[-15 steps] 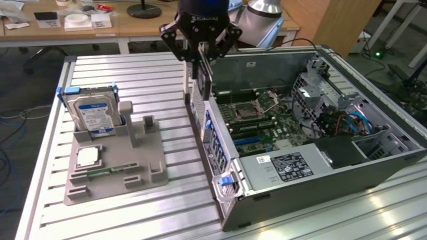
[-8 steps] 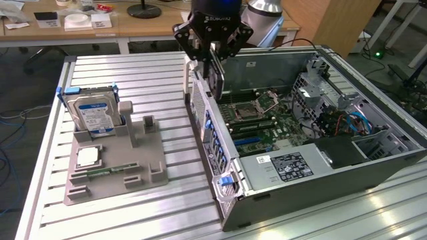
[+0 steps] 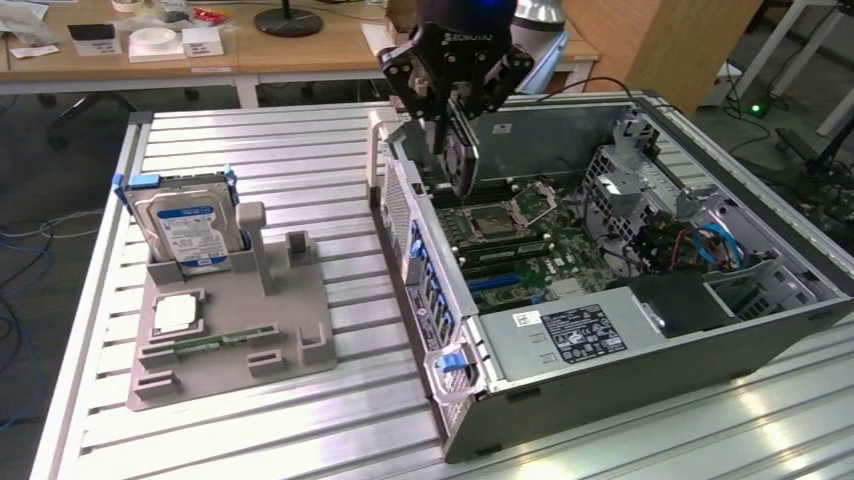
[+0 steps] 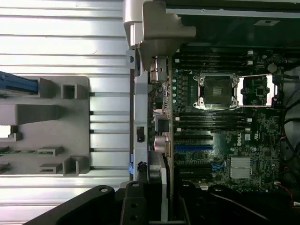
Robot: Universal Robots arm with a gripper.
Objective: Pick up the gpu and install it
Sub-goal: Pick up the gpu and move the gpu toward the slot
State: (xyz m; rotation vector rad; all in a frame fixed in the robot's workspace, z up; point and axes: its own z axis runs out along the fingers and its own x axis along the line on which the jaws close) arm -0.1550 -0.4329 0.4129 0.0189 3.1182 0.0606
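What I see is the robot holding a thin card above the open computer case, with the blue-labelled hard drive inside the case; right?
Not quite. In the exterior view the hard drive stands in the grey holder on the table, outside the computer case. The gripper does hold the thin card, the gpu, above the open case.

Bright room light glares off the ribbed metal table (image 3: 267, 430), while the computer case (image 3: 667, 375) interior sits dim.
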